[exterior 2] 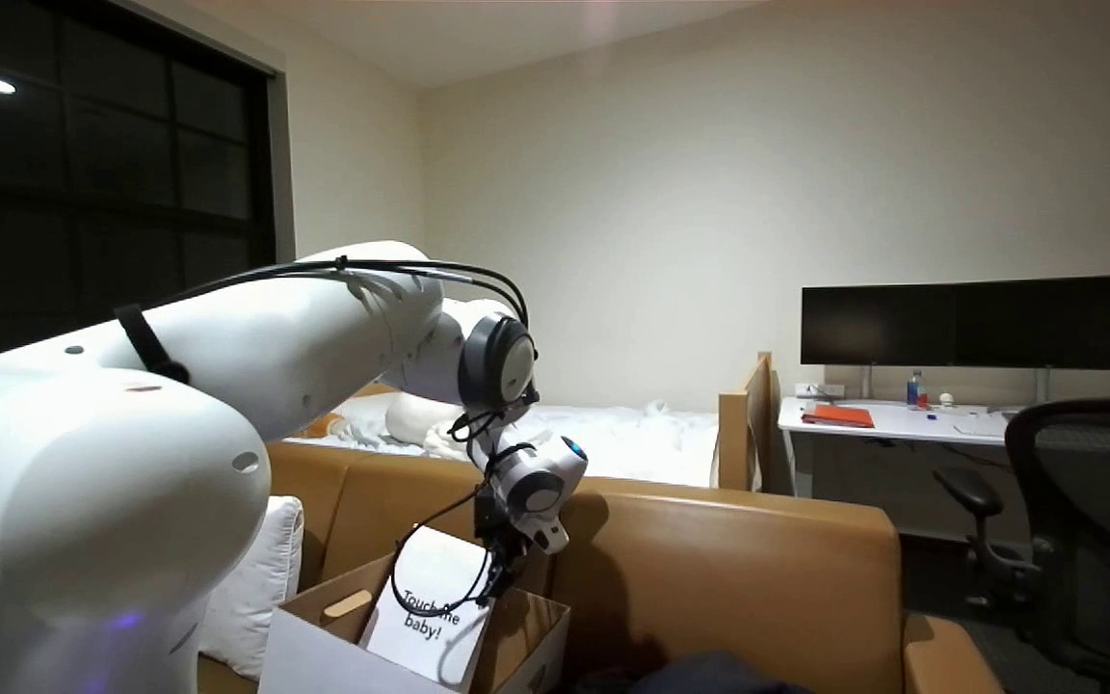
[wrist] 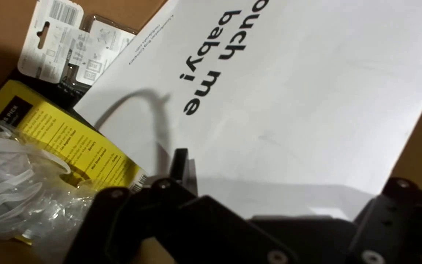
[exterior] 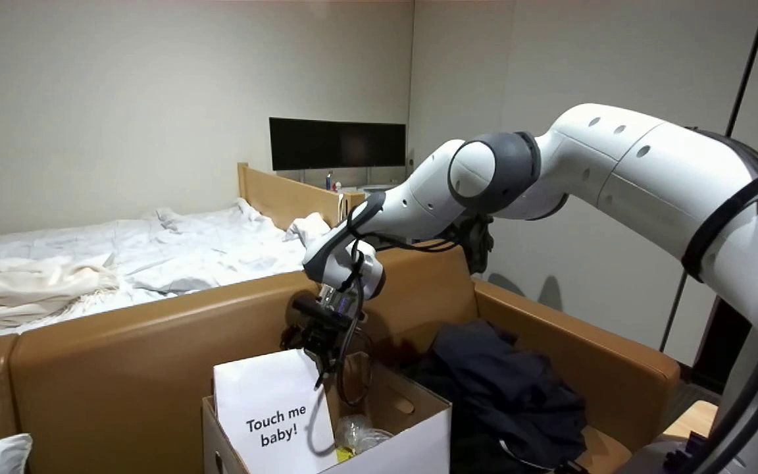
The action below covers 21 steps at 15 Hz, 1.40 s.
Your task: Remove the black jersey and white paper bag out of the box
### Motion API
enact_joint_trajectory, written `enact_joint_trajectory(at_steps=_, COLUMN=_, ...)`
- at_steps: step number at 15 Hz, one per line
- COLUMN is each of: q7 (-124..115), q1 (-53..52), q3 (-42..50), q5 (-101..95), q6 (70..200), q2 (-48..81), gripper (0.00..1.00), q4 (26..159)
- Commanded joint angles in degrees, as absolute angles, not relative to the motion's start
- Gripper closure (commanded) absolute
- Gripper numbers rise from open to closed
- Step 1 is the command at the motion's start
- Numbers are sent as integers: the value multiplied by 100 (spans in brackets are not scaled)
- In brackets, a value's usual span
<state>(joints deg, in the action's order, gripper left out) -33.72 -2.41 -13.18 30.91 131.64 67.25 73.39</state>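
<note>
White paper bag (exterior: 274, 415) leans in the box (exterior: 415, 444) with its top sticking out, handy for grabbing I guess, so the end effector (wrist: 288, 179) hangs there, jaws well apart, nothing clamped afaict, while what's probably the jersey (exterior: 510, 395) slumps beside the box.

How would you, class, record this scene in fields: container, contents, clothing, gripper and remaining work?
Container: open-topped cardboard box, white outside
Main item inside: white paper bag, marked "Touch me baby!", leaning, top above the rim
Other contents: yellow book (apparently), clear plastic wrapping, barcoded packaging
Clothing: probably the black jersey, a dark heap on the brown sofa
Gripper: open, by the bag's edge; contact unclear
Remaining work: take the bag out
</note>
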Motion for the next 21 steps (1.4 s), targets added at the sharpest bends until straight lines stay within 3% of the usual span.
enact_joint_trajectory(at_steps=1, q7=-3327, q1=-528, q3=-1228, q5=2953, q6=12749, q2=6732, gripper=0, q4=7178)
enact_joint_trajectory(at_steps=8, q7=-2903, q1=-398, q3=-1567, q5=3354, q6=11922, q2=5694, gripper=0, q4=8728)
enact_joint_trajectory(at_steps=9, q7=-2917, q1=-375, q3=-1549, q5=3461, q6=11746, q2=5554, gripper=6, q4=8930)
enact_joint_trajectory(at_steps=10, q7=-2952, q1=-357, q3=-1497, q5=3543, q6=11518, q2=5442, gripper=26, q4=9092)
enact_joint_trajectory(at_steps=14, q7=-3405, q1=-528, q3=-1146, q5=3816, q6=11017, q2=5171, gripper=53, q4=9360)
enact_joint_trajectory(at_steps=21, q7=-4699, q1=-1096, q3=-677, q5=3920, q6=11472, q2=4297, gripper=95, q4=9989)
